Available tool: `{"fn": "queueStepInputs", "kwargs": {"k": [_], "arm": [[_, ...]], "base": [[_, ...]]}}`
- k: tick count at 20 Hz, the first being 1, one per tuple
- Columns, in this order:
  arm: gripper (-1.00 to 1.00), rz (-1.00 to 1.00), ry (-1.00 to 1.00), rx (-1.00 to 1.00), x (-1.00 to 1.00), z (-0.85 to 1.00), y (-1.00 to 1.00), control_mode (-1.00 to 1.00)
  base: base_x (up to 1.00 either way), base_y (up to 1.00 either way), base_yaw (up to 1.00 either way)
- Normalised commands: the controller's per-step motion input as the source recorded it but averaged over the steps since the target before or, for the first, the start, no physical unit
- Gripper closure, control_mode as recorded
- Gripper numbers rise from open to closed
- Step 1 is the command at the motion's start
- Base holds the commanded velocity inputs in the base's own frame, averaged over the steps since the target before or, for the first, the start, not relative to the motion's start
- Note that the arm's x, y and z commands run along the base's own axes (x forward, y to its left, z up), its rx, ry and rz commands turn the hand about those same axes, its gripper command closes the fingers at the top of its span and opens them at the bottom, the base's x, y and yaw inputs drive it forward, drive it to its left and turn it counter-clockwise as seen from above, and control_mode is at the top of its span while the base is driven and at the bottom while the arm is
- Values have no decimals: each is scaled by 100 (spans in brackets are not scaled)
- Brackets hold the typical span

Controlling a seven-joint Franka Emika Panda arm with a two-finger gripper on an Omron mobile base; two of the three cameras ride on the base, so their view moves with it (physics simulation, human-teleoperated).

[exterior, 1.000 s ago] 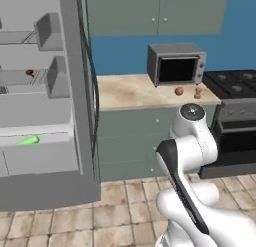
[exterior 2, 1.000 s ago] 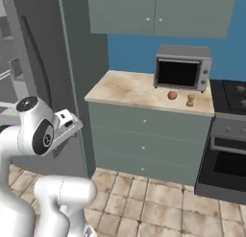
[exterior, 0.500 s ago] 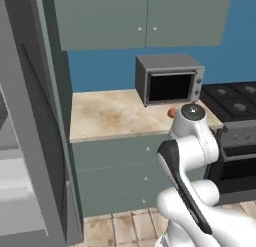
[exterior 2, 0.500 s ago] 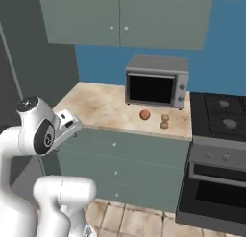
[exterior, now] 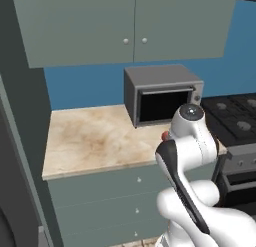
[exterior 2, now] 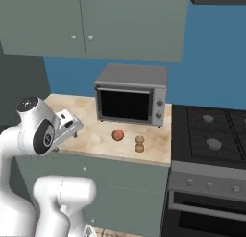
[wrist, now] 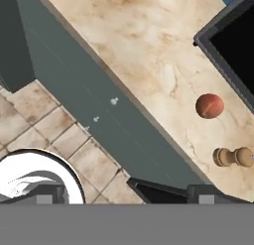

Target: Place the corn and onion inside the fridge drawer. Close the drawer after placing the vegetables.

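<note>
Gripper (exterior 2: pixel 73 127): held out over the worktop's front edge in the right base view; fingers too poorly seen to tell whether apart or together, and nothing seems to sit between them.
Change: whole picture has shifted since a second ago, so the base has driven; the open fridge with its drawer and green corn, then at the left of the left base view, has slid out of frame, and the worktop and microwave now stand larger and nearer the middle.
Onion (exterior 2: pixel 117 135): on the worktop (exterior 2: pixel 91 140), in front of the microwave (exterior 2: pixel 131 94) and apart from it, toward the worktop's right end; same spot relative to the microwave as before.
Onion's axis: round, no long axis or pointing direction to read.
Pepper mill (exterior 2: pixel 139 144): small tan knobbed piece just beside the onion, nearer the worktop's right edge, upright.
Hand view: onion (wrist: pixel 209 105) and pepper mill (wrist: pixel 233 157) from above, the worktop's front edge, cabinet drawer fronts (wrist: pixel 99 125) and tiled floor (wrist: pixel 44 130).
Left base view: arm covers most of the onion (exterior: pixel 164 136), a red sliver at its edge; upper cabinets (exterior: pixel 125 26) above.
Right base view: stove (exterior 2: pixel 211 135) touching the worktop's right end.
</note>
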Motion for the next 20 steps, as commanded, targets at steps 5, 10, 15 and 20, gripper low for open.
{"fn": "queueStepInputs", "kwargs": {"k": [5,10,15,20], "arm": [[-100,-17,1,12,28,-13,-33,-100],[-100,-42,12,12,89,-10,-8,-100],[-100,-40,10,11,95,-9,-15,-100],[-100,-23,12,15,71,-6,-63,-100]], "base": [[0,-15,0],[0,0,0],[0,0,0],[0,0,0]]}}
